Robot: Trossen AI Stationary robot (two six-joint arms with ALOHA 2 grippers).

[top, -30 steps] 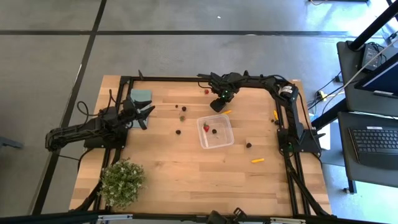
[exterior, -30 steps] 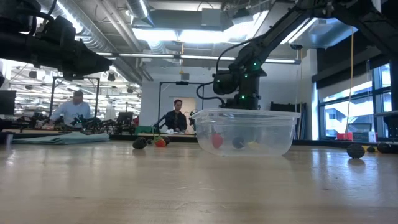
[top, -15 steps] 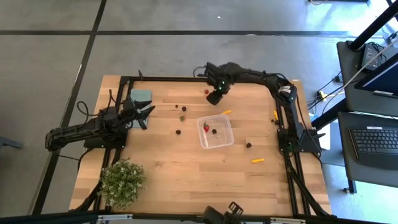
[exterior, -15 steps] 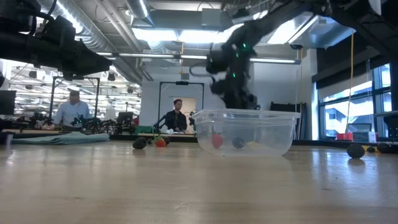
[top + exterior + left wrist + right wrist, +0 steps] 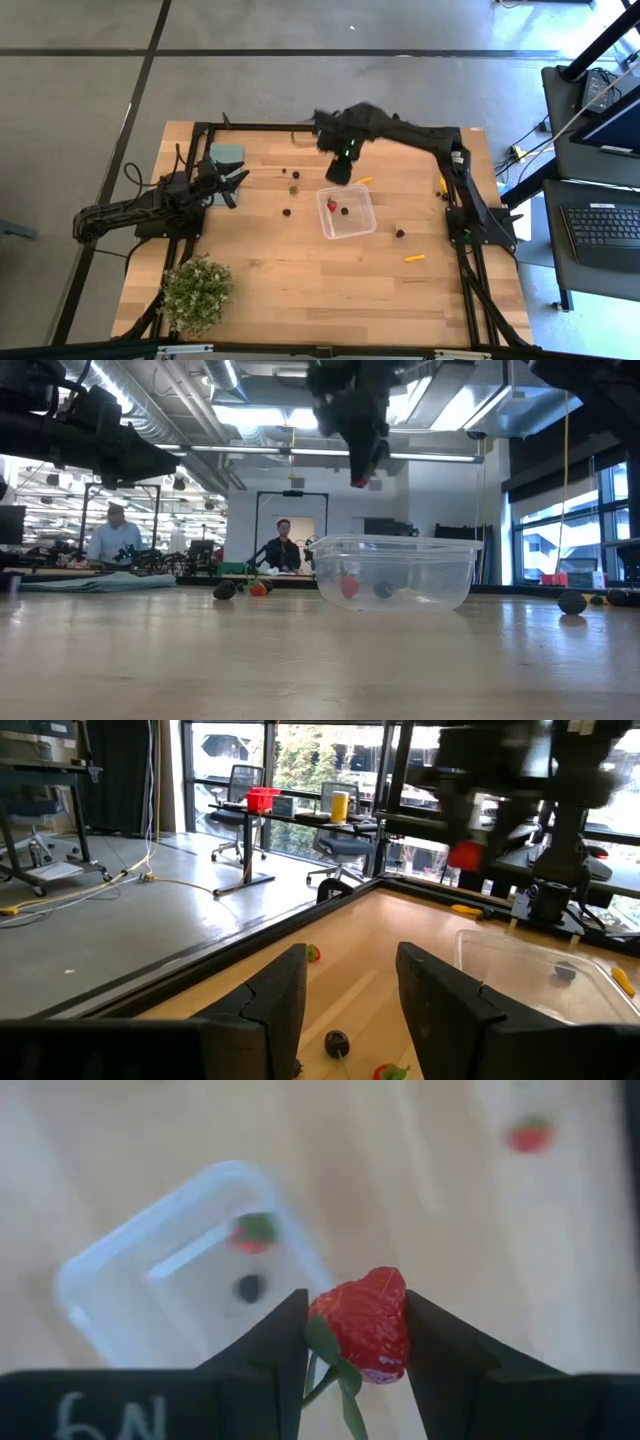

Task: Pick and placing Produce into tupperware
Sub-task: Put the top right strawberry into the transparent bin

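Mid-carry: right gripper [image 5: 355,1335] clamped on a red toy strawberry [image 5: 365,1323], raised just beyond the tupperware [image 5: 347,211] on the desk [image 5: 270,270]; next, probably centring over it and releasing; left gripper [image 5: 345,995] parted, empty, idle.

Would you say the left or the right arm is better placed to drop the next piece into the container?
Right. The right gripper holds a strawberry near the tupperware; the left gripper waits empty by the table's left edge.
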